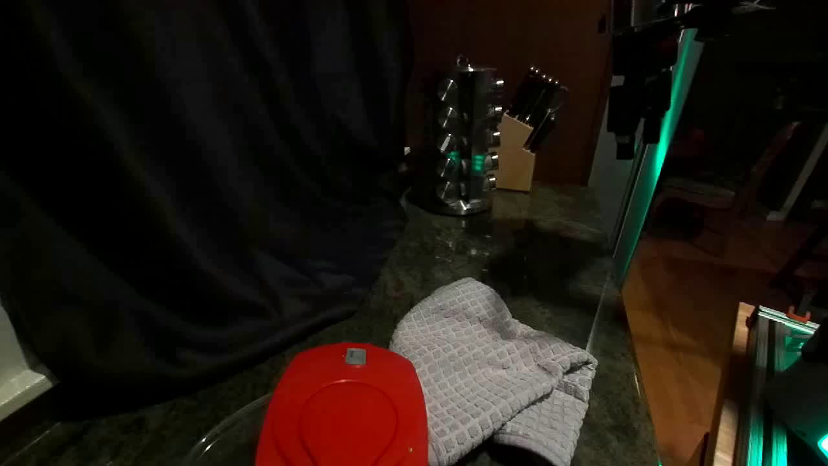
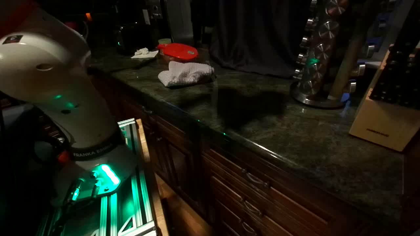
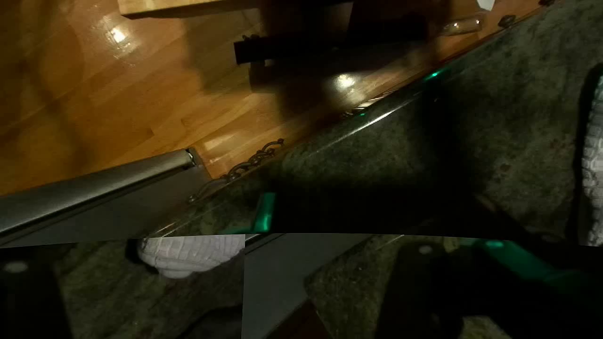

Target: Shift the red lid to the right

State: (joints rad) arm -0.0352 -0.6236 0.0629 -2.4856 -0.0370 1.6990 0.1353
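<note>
The red lid (image 1: 346, 414) lies at the near end of the dark counter; it also shows at the far end in an exterior view (image 2: 178, 51). It rests over a clear container (image 1: 226, 417), mostly hidden under it. A folded pale checked cloth (image 1: 491, 369) lies right beside the lid; it also shows in an exterior view (image 2: 187, 73). My gripper (image 1: 638, 145) hangs dark and high at the counter's edge, far from the lid. Its two fingertips look apart, with nothing seen between them. The wrist view is dark and broken by seams, and the lid is out of view there.
A spice rack (image 1: 467, 139) and a knife block (image 1: 515, 155) stand at one end of the counter (image 2: 249, 127). A dark curtain (image 1: 194, 213) hangs along the back. Crumpled white paper (image 2: 143, 52) lies near the lid. The counter's front edge drops to drawers (image 2: 249, 190).
</note>
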